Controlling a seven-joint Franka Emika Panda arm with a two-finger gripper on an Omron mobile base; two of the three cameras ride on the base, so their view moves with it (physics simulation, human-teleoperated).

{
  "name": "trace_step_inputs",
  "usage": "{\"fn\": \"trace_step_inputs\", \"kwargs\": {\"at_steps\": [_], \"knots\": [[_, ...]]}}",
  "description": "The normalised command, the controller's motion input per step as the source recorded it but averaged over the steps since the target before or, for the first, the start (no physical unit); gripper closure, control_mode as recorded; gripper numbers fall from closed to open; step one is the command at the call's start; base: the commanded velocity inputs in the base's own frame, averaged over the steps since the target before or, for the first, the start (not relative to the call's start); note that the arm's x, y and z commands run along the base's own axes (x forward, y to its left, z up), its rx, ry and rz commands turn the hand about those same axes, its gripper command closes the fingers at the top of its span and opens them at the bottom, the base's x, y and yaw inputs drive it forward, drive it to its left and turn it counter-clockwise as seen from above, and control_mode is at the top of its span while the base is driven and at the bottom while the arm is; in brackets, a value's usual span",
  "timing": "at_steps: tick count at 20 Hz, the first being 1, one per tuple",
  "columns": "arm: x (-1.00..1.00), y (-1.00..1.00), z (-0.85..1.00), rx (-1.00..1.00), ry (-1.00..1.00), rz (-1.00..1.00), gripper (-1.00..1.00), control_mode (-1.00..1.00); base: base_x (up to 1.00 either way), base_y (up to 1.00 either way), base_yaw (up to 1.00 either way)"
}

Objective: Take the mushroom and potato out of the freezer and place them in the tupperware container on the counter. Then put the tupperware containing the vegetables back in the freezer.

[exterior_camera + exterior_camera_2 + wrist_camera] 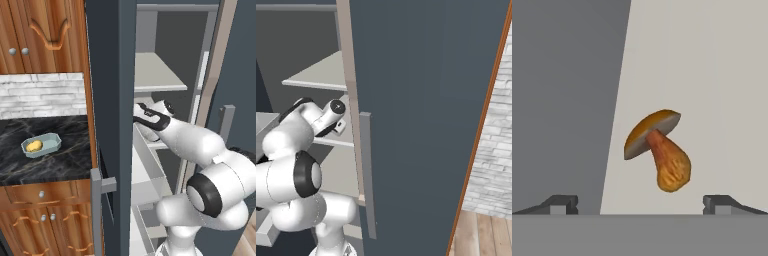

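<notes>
The mushroom (pixel 659 150), with an orange-brown cap and a fat stem, lies on a pale grey shelf (pixel 712 75) inside the freezer (pixel 110 75). My gripper (pixel 641 204) is open just short of it, one fingertip well off to each side and nothing between them. In the left base view my arm (pixel 190 140) reaches into the open freezer at mid height. The yellow potato (pixel 34 146) sits in the pale blue tupperware container (pixel 50 142) on the black counter (pixel 60 165), left of the freezer.
A closed freezer door (pixel 421 125) with its grey bar handle (pixel 368 175) stands right of my arm. Another bar handle (pixel 97 200) juts out near the counter's end. Wooden cabinets (pixel 45 30) hang above the counter. A dark grey inner wall (pixel 562 100) borders the shelf.
</notes>
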Motion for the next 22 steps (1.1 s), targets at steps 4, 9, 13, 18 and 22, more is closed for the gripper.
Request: {"fn": "trace_step_inputs", "kwargs": {"at_steps": [4,9,13,18,22], "knots": [[0.29,0.15,-0.14,0.0,0.01,0.0,-1.0,-1.0,0.0,0.0,0.0],[0.29,0.11,-0.13,0.0,0.02,0.0,-1.0,-1.0,0.0,0.0,0.0],[0.27,0.04,-0.16,0.0,0.02,0.0,-1.0,-1.0,0.0,0.0,0.0],[0.24,0.02,-0.21,0.0,0.05,-0.01,-1.0,-1.0,0.0,0.0,0.0],[0.04,0.03,-0.3,0.0,0.06,-0.01,-1.0,-1.0,0.0,0.0,0.0]]}}
